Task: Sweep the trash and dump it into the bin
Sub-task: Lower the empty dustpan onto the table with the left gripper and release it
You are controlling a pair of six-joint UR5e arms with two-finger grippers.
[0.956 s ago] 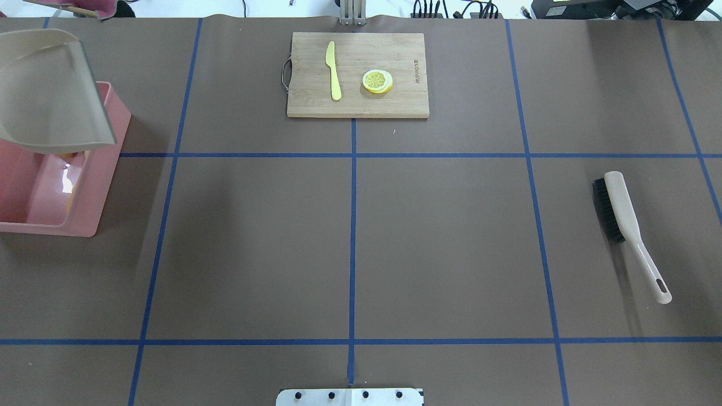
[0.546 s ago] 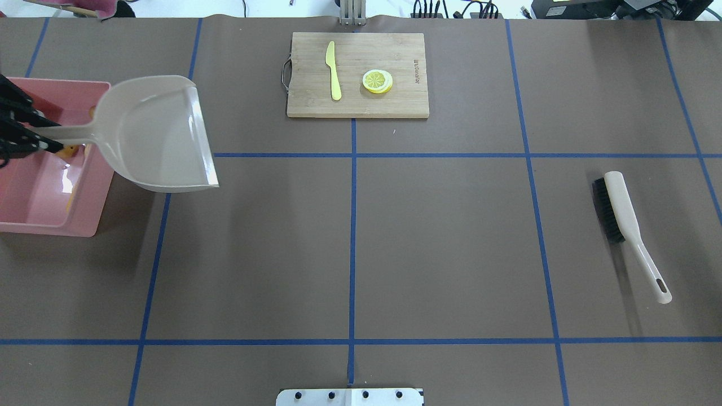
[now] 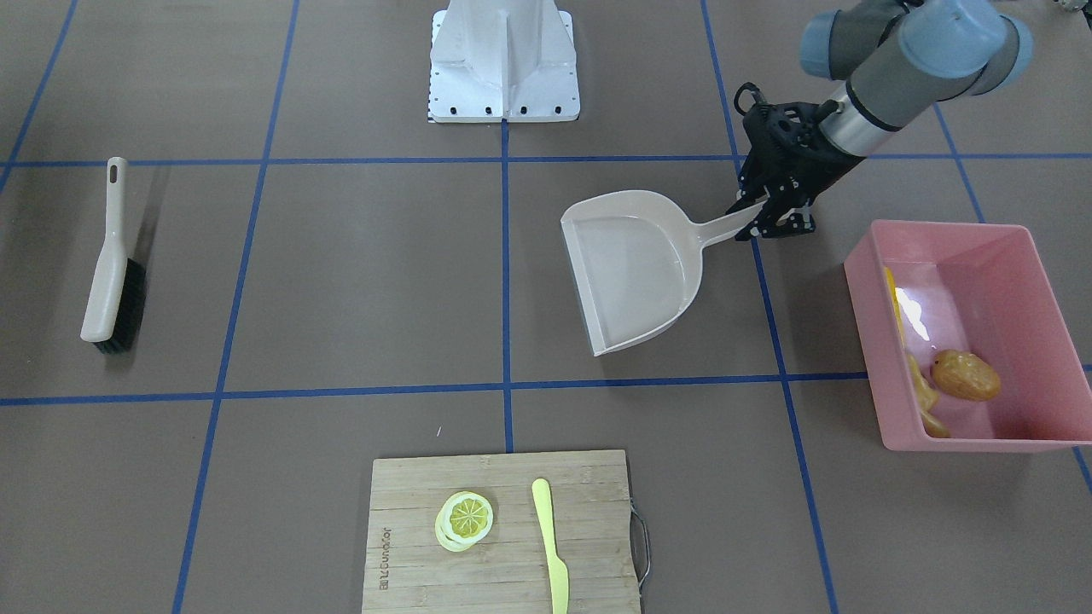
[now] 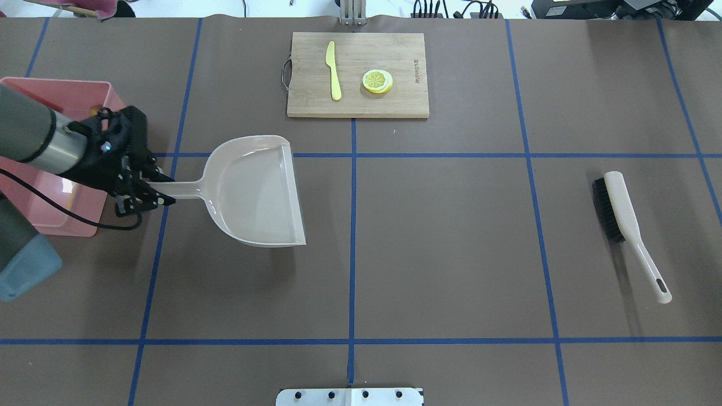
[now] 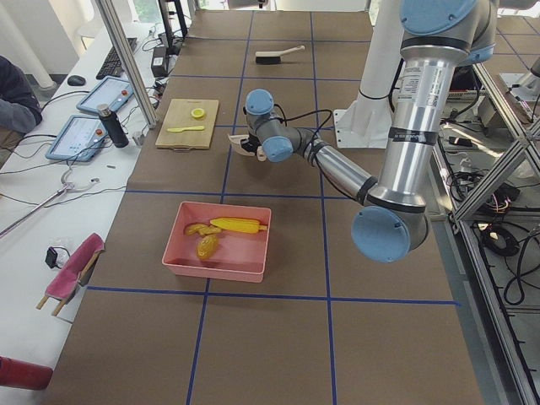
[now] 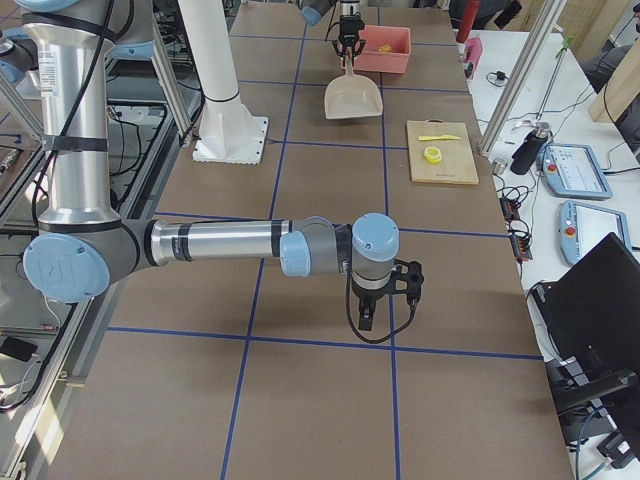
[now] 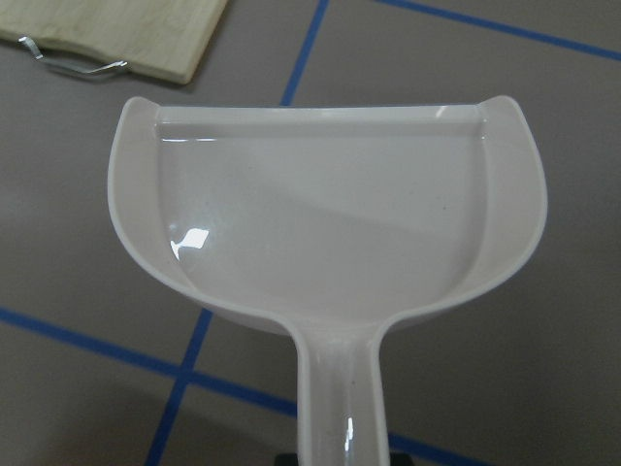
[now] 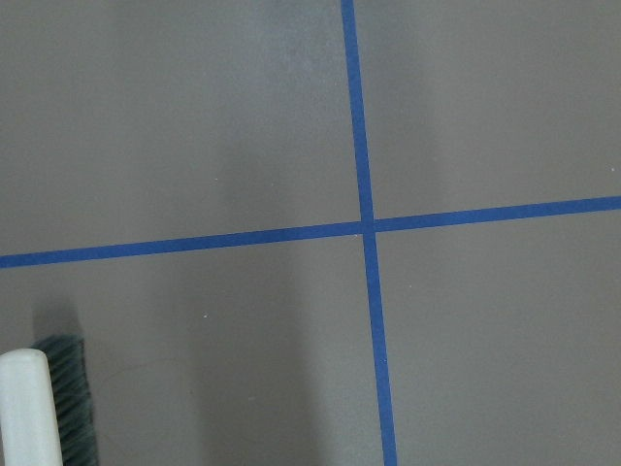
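Observation:
My left gripper (image 4: 141, 194) is shut on the handle of the beige dustpan (image 4: 254, 192), which is level, empty and low over the table to the right of the bin. The dustpan fills the left wrist view (image 7: 330, 223). The pink bin (image 3: 874, 341) stands at the table's left end and also shows in the overhead view (image 4: 62, 93). In it lie the corn cob (image 5: 238, 224), the brown potato (image 3: 964, 375) and the ginger root (image 3: 926, 396). My right gripper (image 6: 375, 310) shows only in the exterior right view, over bare table; it is open.
A beige hand brush (image 4: 626, 225) with black bristles lies on the table's right side. A wooden cutting board (image 4: 395, 96) stands at the far middle, with a yellow-green knife (image 4: 333, 70) and a lemon slice (image 4: 377, 80) on it. Blue tape lines cross the brown table.
The dustpan has moved from tilted over the bin to the right and down, and is now level low over the table. The left arm has come into the overhead view.

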